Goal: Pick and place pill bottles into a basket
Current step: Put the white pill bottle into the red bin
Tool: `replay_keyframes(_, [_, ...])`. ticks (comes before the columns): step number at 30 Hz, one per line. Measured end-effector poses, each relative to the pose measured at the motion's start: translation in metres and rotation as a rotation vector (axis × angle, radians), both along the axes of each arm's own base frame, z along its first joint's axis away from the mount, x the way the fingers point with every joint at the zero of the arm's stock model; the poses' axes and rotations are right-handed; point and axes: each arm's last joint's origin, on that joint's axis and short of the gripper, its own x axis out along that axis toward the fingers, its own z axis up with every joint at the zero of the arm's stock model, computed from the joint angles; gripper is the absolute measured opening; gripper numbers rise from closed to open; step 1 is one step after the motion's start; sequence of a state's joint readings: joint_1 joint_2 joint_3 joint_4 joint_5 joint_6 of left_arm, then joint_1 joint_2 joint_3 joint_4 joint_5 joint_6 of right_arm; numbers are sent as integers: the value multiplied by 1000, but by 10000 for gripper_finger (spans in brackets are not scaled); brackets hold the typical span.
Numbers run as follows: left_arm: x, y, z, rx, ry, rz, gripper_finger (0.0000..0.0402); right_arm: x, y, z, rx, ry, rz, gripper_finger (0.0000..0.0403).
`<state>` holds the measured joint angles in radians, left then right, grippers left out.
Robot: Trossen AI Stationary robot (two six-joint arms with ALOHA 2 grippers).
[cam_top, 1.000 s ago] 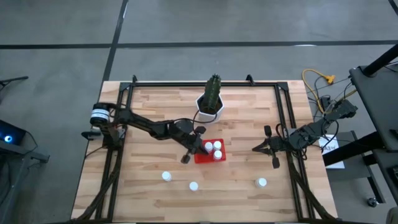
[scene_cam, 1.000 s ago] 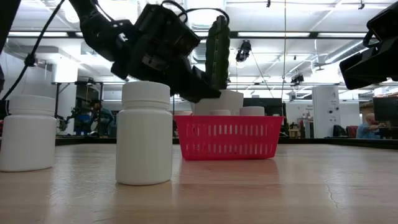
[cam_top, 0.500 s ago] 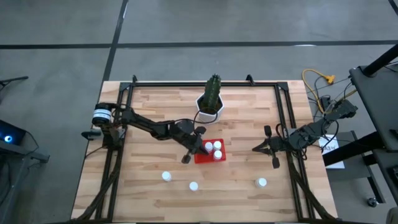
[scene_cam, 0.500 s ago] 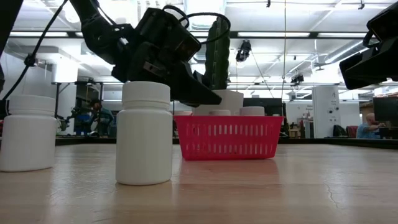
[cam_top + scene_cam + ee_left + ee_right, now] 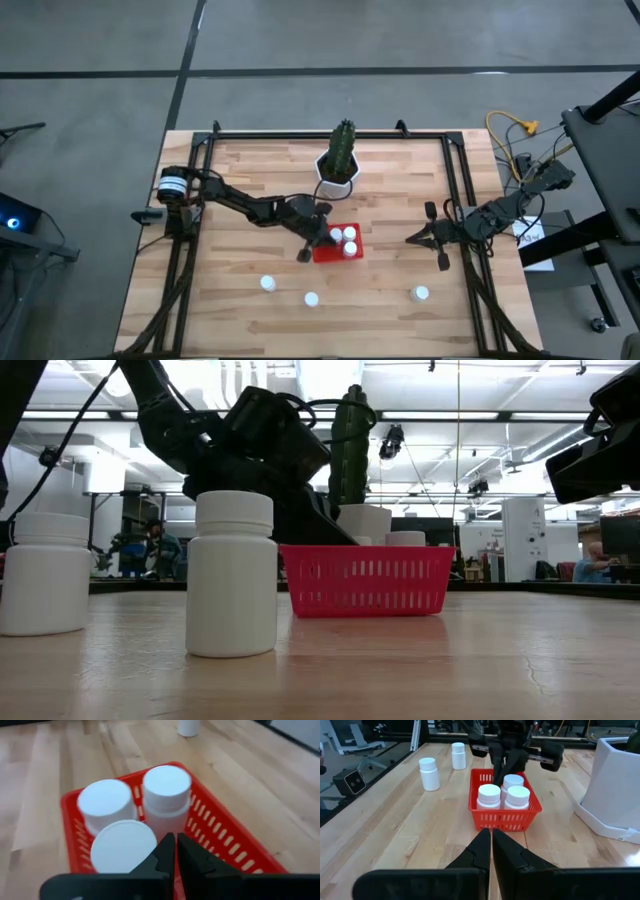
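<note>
The red basket (image 5: 340, 254) stands mid-table with three white pill bottles in it (image 5: 106, 802) (image 5: 166, 785) (image 5: 123, 847). My left gripper (image 5: 172, 839) is shut with nothing between its fingers. Its tips slant down toward the basket's left part (image 5: 505, 770), between two of the bottles. Three more pill bottles (image 5: 268, 284) (image 5: 311, 299) (image 5: 421, 294) stand upright on the wood toward the near edge. My right gripper (image 5: 410, 239) is shut and hangs still at the table's right side, pointing toward the basket. My left gripper's shut fingertips (image 5: 167, 851) stand close beside the bottles' tops inside the basket, slanting down from the table's left. The fingers hide the spot, so I cannot tell whether they touch a bottle. All three bottles stand upright on the basket's floor.
A white pot with a green cactus (image 5: 340, 165) stands just beyond the basket. A black frame (image 5: 455, 180) runs along the table's left, far and right sides. Bare wood lies between the basket and the loose bottles.
My left gripper, shut throughout, has sunk toward the basket and tipped a little further down, so its tips are now about level with the basket's rim. The bottles and the basket have kept their places.
</note>
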<state>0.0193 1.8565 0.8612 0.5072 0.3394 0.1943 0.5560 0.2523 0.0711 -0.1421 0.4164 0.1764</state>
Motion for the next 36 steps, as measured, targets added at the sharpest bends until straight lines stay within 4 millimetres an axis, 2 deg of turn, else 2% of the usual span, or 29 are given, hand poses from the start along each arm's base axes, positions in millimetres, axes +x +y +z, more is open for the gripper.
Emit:
replay_keyframes(28, [0,-5,0,-16,11,19,2,0,0,0,0,0,0,9])
replay_keyframes(36, [1,-8,16,-9,91,5,2,0,0,0,-1,0,1,9])
